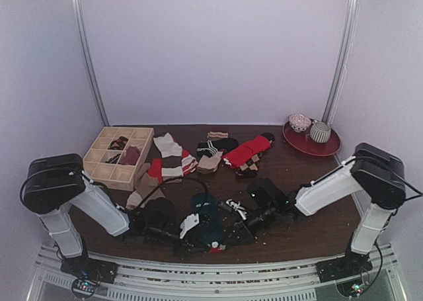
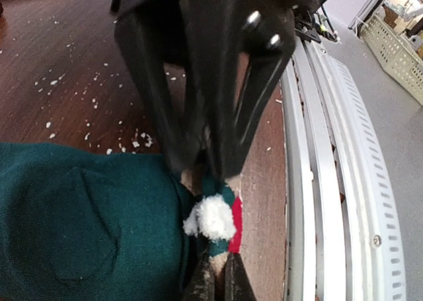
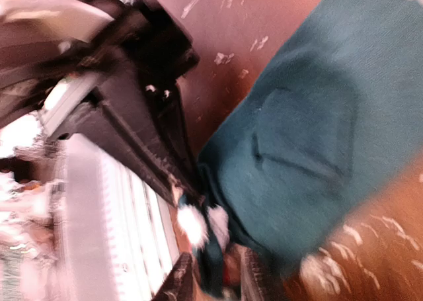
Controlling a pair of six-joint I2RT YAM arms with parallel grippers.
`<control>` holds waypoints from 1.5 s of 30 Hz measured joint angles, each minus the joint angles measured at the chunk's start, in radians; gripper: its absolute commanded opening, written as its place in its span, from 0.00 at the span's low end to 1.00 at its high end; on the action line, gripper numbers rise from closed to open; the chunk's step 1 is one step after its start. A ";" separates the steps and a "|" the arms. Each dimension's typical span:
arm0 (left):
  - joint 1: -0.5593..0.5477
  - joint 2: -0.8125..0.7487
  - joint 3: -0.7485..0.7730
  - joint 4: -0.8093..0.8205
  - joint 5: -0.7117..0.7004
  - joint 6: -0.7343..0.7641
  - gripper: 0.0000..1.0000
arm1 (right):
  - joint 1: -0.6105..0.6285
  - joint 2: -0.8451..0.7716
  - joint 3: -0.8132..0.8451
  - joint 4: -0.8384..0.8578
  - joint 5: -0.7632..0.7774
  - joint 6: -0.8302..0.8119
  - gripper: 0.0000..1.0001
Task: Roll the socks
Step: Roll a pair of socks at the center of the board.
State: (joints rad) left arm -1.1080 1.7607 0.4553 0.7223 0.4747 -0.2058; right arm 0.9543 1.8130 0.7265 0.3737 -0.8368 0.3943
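Note:
A dark teal sock (image 1: 208, 223) lies flat near the table's front edge; it also shows in the left wrist view (image 2: 79, 228) and the right wrist view (image 3: 310, 129). Its near end carries a white pompom (image 2: 213, 216) and a red patch. My left gripper (image 1: 206, 247) is shut on that end, its fingertips (image 2: 205, 284) pinching the fabric just below the pompom. My right gripper (image 1: 223, 243) meets the same end from the other side, its fingers (image 3: 180, 281) closed around the fabric; that view is blurred. The black sock with tan argyle (image 1: 248, 152) lies further back.
Several striped and brown socks (image 1: 170, 157) lie mid-table. A wooden divided box (image 1: 142, 161) holding rolled socks stands at the back left. A red plate (image 1: 327, 149) with two cups is at the back right. A black-and-white sock (image 1: 236, 207) lies further back than the teal one. The metal rail (image 2: 330, 149) runs along the front edge.

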 measured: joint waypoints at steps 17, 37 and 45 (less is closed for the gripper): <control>0.001 0.033 -0.008 0.042 0.008 -0.187 0.00 | 0.280 -0.222 -0.222 0.158 0.715 -0.715 0.50; 0.001 0.033 -0.008 0.041 0.009 -0.188 0.00 | 0.470 -0.209 -0.251 0.285 1.017 -0.920 0.42; 0.001 0.033 -0.008 0.040 0.009 -0.188 0.00 | 0.467 -0.172 -0.242 0.284 1.022 -0.909 0.38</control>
State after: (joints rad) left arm -1.1072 1.7935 0.4469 0.7628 0.4839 -0.3939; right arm 1.4208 1.6409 0.4843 0.6579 0.1848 -0.5152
